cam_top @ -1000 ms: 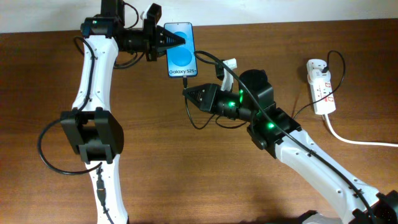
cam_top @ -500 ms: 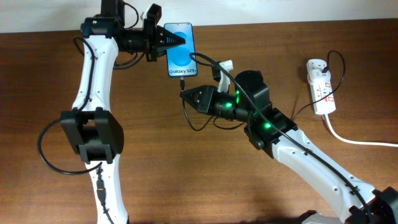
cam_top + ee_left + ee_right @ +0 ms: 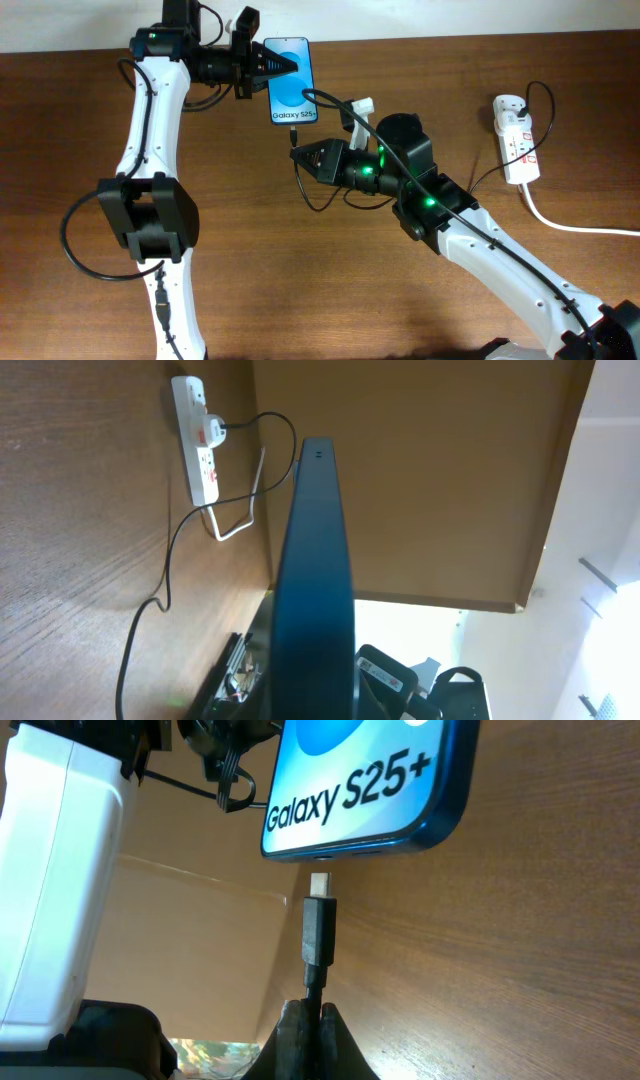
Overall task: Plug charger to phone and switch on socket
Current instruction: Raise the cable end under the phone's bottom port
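A brown wooden table [image 3: 80, 130]. The left arm rises along the left of the frame and bends right, with the left tool [image 3: 289, 63] clamped on the phone [image 3: 293, 95] at upper centre. The right tool [image 3: 297, 148] points left and pinches the charger [image 3: 319, 930], whose tip is just short of the phone's port. The socket [image 3: 517, 140] lies far right.

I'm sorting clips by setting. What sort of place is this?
Probably a robotics lab or test bench: a left arm and right arm work at a wooden table, holding a phone showing its model name and a charger plug, with a white power strip lying nearby.
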